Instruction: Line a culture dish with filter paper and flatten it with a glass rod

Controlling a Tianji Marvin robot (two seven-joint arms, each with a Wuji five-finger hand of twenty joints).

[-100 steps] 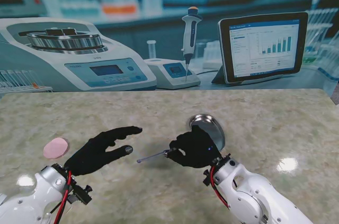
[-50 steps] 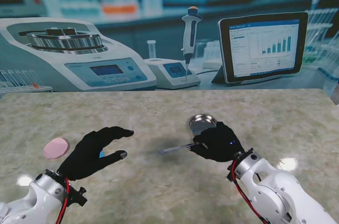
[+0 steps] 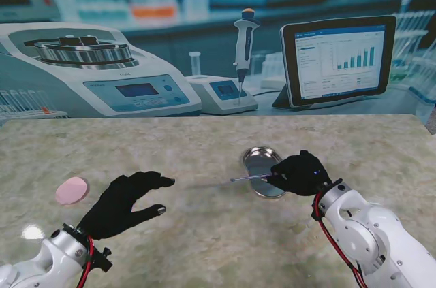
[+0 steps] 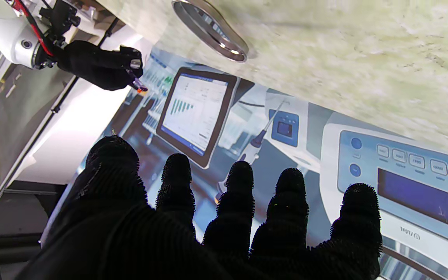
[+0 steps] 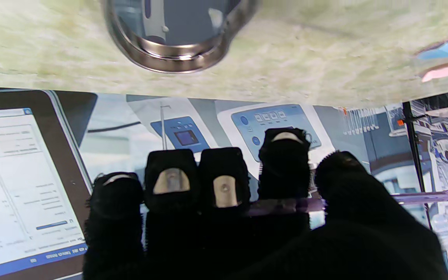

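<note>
Filter paper (image 3: 71, 190) lies leftward (well apart from culture dish (image 3: 263, 171)).

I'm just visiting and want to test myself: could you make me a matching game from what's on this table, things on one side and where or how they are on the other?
Things:
1. glass rod
2. culture dish
3. filter paper
4. left hand

States:
A. empty, fingers spread
B. pink disc lying at the table's left
C. pinched in the right hand
D. shiny, with nothing inside

Pairs: 1-C, 2-D, 3-B, 4-A
</note>
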